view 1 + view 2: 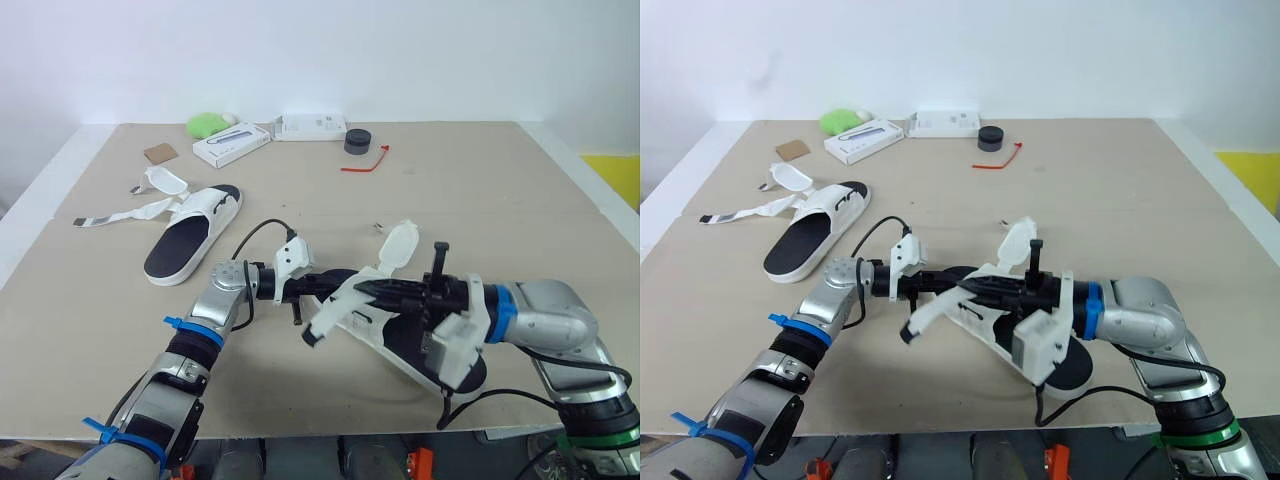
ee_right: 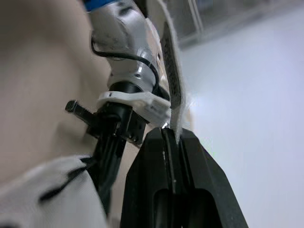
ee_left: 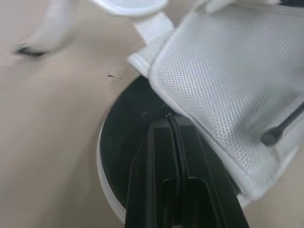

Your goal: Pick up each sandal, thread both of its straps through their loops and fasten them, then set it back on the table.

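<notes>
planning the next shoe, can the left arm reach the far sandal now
Likely not yet: the left gripper is shut on the near sandal's strap; the way to the far sandal looks free.

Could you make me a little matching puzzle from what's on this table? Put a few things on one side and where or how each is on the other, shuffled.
Things:
1. near sandal
2. far sandal
3. red tie
4. green object

Places or states:
A. lying flat on the table, straps undone
B. at the far edge, beside the white box
C. gripped by the left tool and right tool
D. next to the black round thing

Pairs: 1-C, 2-A, 3-D, 4-B
</notes>
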### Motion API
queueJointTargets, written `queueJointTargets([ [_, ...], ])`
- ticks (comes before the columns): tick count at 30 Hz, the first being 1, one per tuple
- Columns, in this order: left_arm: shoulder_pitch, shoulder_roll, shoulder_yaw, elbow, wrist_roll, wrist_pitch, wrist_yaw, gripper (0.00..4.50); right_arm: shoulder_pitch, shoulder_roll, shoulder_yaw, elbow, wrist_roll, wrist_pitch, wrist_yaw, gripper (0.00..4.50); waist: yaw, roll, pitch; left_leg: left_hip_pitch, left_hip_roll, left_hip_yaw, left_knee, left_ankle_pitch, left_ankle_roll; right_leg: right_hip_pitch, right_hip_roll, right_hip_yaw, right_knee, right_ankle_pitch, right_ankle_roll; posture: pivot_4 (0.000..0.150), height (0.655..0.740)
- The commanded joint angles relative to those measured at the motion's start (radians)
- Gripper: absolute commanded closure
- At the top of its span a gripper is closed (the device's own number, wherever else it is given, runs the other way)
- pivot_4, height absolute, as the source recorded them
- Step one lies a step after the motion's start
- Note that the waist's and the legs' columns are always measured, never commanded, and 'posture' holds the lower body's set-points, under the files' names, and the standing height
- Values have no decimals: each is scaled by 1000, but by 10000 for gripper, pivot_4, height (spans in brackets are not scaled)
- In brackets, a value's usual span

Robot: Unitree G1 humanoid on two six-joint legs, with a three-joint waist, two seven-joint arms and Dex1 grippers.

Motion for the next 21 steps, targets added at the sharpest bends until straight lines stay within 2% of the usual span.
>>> queueJointTargets([
  [1,30,-2,-47,74,45,19,-15,45000,-42,-21,-16,113,-45,-225,-71,44715,0,0,0,1,0,0,0,0,0,2,0,0,0,0,0,1500,7400],
  [4,29,-10,-48,79,45,19,-14,45000,-78,-36,10,201,-78,-284,-95,44715,0,0,0,2,0,0,0,0,0,3,0,0,0,0,0,1500,7400],
  [7,32,-14,-49,75,43,21,-15,45000,-98,-59,54,223,-80,-271,-93,34723,1,0,0,2,0,0,0,0,0,3,0,0,0,0,-1,1500,7400],
  [10,33,-16,-48,73,43,22,-17,45000,-85,-106,92,211,-80,-244,-73,21440,3,0,0,2,0,0,-1,0,0,3,0,0,0,-1,-1,1500,7400],
  [16,25,-25,-44,94,45,10,-17,45000,-73,-217,92,224,-29,-223,-75,21440,4,-1,0,3,-1,0,-1,0,0,5,-1,0,0,-2,-1,1500,7400],
  [21,12,-33,-43,107,44,1,-21,45000,-127,-311,17,243,124,24,-43,21440,3,-1,0,5,-1,0,-1,0,0,8,-2,0,0,-2,-1,1500,7400],
])
